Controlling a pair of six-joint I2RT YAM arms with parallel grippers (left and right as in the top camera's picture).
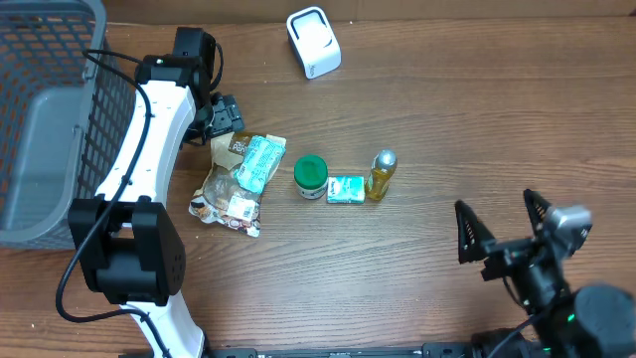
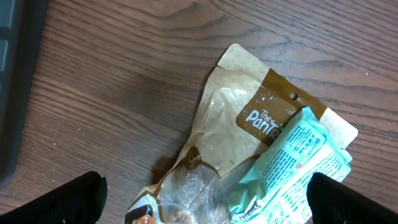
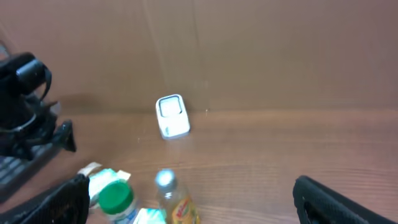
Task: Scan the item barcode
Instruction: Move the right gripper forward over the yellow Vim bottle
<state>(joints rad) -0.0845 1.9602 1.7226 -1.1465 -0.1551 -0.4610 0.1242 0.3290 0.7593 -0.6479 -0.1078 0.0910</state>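
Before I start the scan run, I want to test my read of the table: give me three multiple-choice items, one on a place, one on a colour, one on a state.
1. The white scanner stands: A) alone, beyond the item row; B) among the items; C) between the right jaws.
2. The jar lid is: A) red; B) green; C) black.
3. On the right gripper the jaws are: A) shut on an item; B) shut, empty; C) open, empty.
Key: 1A, it stands apart at the far side; 2B, green top beside the teal box; 3C, spread wide, nothing between.
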